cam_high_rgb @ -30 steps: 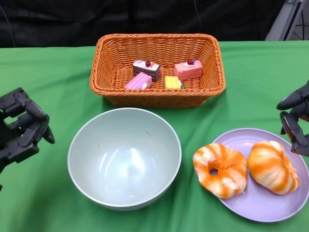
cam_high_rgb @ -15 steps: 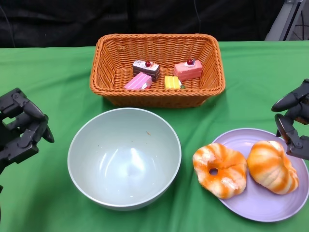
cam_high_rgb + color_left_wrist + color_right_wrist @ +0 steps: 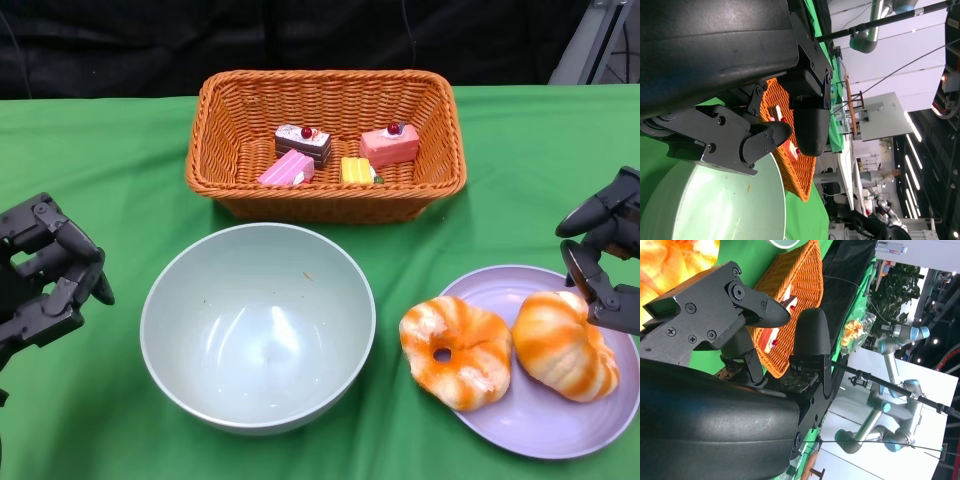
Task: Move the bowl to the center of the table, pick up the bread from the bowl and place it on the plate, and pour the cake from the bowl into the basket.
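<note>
Green cloth covers the table (image 3: 120, 140): pale green bowl (image 3: 258, 328) sits central and empty, two orange bread rolls (image 3: 457, 351) on the lilac plate (image 3: 540, 430), cake slices (image 3: 303, 143) in the wicker basket (image 3: 325, 205). Left hand (image 3: 45, 270) and right hand (image 3: 605, 262) hover, fingers loosely apart, holding nothing.

We find the basket (image 3: 326, 143) at the far centre of the table (image 3: 120, 150), with four cake pieces (image 3: 337, 153) inside it. Directly near of it sits the bowl (image 3: 258, 327), close to the basket's near wall. To the bowl's right lies the plate (image 3: 545, 430), bearing two breads (image 3: 508, 344) side by side. The left hand (image 3: 45, 272) hangs left of the bowl; the right hand (image 3: 605, 250) hangs at the plate's far right edge.
</note>
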You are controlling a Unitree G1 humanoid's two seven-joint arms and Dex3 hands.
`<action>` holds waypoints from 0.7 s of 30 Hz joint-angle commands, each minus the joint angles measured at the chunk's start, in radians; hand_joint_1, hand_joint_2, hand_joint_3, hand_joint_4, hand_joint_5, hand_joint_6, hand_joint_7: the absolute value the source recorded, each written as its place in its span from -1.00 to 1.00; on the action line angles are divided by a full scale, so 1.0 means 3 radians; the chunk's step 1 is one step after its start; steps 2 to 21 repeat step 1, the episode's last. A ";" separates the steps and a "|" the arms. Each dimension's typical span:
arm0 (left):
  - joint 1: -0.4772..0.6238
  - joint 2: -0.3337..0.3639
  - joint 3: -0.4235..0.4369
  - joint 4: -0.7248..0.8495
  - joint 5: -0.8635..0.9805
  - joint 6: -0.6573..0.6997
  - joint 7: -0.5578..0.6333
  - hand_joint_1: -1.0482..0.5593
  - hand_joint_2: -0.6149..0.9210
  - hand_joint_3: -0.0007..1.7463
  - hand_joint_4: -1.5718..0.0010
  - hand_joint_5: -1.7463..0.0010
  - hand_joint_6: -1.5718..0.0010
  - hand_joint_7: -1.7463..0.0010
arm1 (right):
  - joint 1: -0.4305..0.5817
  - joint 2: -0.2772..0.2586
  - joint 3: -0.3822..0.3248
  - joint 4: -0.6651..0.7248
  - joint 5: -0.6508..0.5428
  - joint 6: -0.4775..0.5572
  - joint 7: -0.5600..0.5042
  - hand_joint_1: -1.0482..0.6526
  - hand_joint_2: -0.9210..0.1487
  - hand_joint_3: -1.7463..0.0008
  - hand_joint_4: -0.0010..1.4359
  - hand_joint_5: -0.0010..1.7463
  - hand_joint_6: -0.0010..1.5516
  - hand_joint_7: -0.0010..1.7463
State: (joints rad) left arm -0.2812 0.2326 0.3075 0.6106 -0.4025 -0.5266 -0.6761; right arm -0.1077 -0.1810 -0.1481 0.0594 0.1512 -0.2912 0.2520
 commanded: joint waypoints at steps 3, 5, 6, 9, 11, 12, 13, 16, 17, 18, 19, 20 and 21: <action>-0.0036 0.0038 0.0016 0.0035 0.0024 -0.0070 0.0017 0.22 0.75 -0.06 0.09 -1.00 0.13 -0.68 | 0.0031 -0.0017 -0.0014 -0.0065 0.0018 0.0040 -0.0017 0.19 -0.27 -0.17 -0.03 0.94 -0.18 0.56; -0.0036 0.0038 0.0016 0.0035 0.0024 -0.0070 0.0017 0.22 0.75 -0.06 0.09 -1.00 0.13 -0.68 | 0.0031 -0.0017 -0.0014 -0.0065 0.0018 0.0040 -0.0017 0.19 -0.27 -0.17 -0.03 0.94 -0.18 0.56; -0.0036 0.0038 0.0016 0.0035 0.0024 -0.0070 0.0017 0.22 0.75 -0.06 0.09 -1.00 0.13 -0.68 | 0.0031 -0.0017 -0.0014 -0.0065 0.0018 0.0040 -0.0017 0.19 -0.27 -0.17 -0.03 0.94 -0.18 0.56; -0.0036 0.0038 0.0016 0.0035 0.0024 -0.0070 0.0017 0.22 0.75 -0.06 0.09 -1.00 0.13 -0.68 | 0.0031 -0.0017 -0.0014 -0.0065 0.0018 0.0040 -0.0017 0.19 -0.27 -0.17 -0.03 0.94 -0.18 0.56; -0.0036 0.0038 0.0016 0.0035 0.0024 -0.0070 0.0017 0.22 0.75 -0.06 0.09 -1.00 0.13 -0.68 | 0.0031 -0.0017 -0.0014 -0.0065 0.0018 0.0040 -0.0017 0.19 -0.27 -0.17 -0.03 0.94 -0.18 0.56; -0.0036 0.0038 0.0016 0.0035 0.0024 -0.0070 0.0017 0.22 0.75 -0.06 0.09 -1.00 0.13 -0.68 | 0.0031 -0.0017 -0.0014 -0.0065 0.0018 0.0040 -0.0017 0.19 -0.27 -0.17 -0.03 0.94 -0.18 0.56; -0.0036 0.0038 0.0016 0.0035 0.0024 -0.0070 0.0017 0.22 0.75 -0.06 0.09 -1.00 0.13 -0.68 | 0.0031 -0.0017 -0.0014 -0.0065 0.0018 0.0040 -0.0017 0.19 -0.27 -0.17 -0.03 0.94 -0.18 0.56; -0.0036 0.0038 0.0016 0.0035 0.0024 -0.0070 0.0017 0.22 0.75 -0.06 0.09 -1.00 0.13 -0.68 | 0.0031 -0.0017 -0.0014 -0.0065 0.0018 0.0040 -0.0017 0.19 -0.27 -0.17 -0.03 0.94 -0.18 0.56; -0.0036 0.0038 0.0016 0.0035 0.0024 -0.0070 0.0017 0.22 0.75 -0.06 0.09 -1.00 0.13 -0.68 | 0.0031 -0.0017 -0.0014 -0.0065 0.0018 0.0040 -0.0017 0.19 -0.27 -0.17 -0.03 0.94 -0.18 0.56; -0.0036 0.0038 0.0016 0.0035 0.0024 -0.0070 0.0017 0.22 0.75 -0.06 0.09 -1.00 0.13 -0.68 | 0.0031 -0.0017 -0.0014 -0.0065 0.0018 0.0040 -0.0017 0.19 -0.27 -0.17 -0.03 0.94 -0.18 0.56; -0.0036 0.0038 0.0016 0.0035 0.0024 -0.0070 0.0017 0.22 0.75 -0.06 0.09 -1.00 0.13 -0.68 | 0.0031 -0.0017 -0.0014 -0.0065 0.0018 0.0040 -0.0017 0.19 -0.27 -0.17 -0.03 0.94 -0.18 0.56; -0.0036 0.0038 0.0016 0.0035 0.0024 -0.0070 0.0017 0.22 0.75 -0.06 0.09 -1.00 0.13 -0.68 | 0.0031 -0.0017 -0.0014 -0.0065 0.0018 0.0040 -0.0017 0.19 -0.27 -0.17 -0.03 0.94 -0.18 0.56; -0.0036 0.0038 0.0016 0.0035 0.0024 -0.0070 0.0017 0.22 0.75 -0.06 0.09 -1.00 0.13 -0.68 | 0.0031 -0.0017 -0.0014 -0.0065 0.0018 0.0040 -0.0017 0.19 -0.27 -0.17 -0.03 0.94 -0.18 0.56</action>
